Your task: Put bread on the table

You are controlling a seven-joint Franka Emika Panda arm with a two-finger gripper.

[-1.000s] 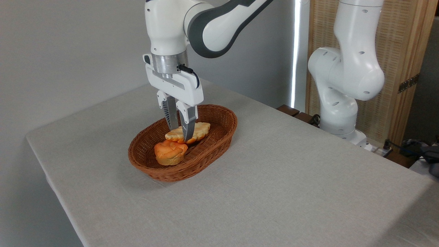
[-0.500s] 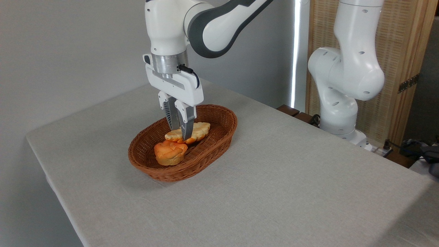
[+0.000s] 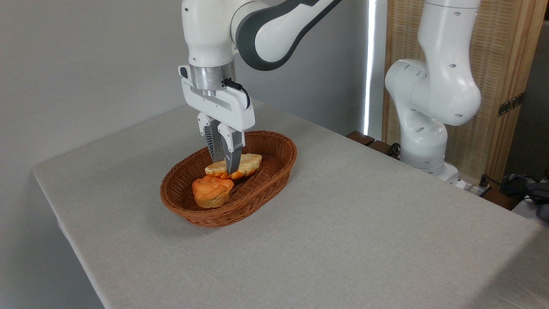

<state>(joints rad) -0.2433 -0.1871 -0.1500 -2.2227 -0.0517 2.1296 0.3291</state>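
1. I see the gripper [image 3: 227, 168] pointing straight down into the wicker basket [image 3: 274, 171], its two fingers drawn close together and pinching the bread [image 3: 248, 163] across its narrow width.
2. The bread is the flat, pale golden pastry with browner scalloped edges. It lies lengthwise in the middle of the basket, below the rim. I cannot tell whether its underside touches the basket floor.
3. The gripper's near finger [image 3: 233, 156] covers part of the bread's near side. The far finger sits just behind it, so only a thin gap shows between them.
4. A rounder, deep-orange bun [image 3: 211, 192] sits in the near-left end of the basket, just in front of the bread. From my view the two overlap, and I cannot say whether they touch.
5. The basket stands on the table [image 3: 343, 240], in the left half of the worktop, nearer the far edge than the near one. The cloth on the right and near parts of the worktop is plain grey-beige.
6. The white arm [image 3: 214, 38] rises straight up from the gripper and bends right out of the top of the view. Its base column [image 3: 433, 94] stands beyond the table's far right edge, in front of a woven wooden screen [image 3: 502, 64].
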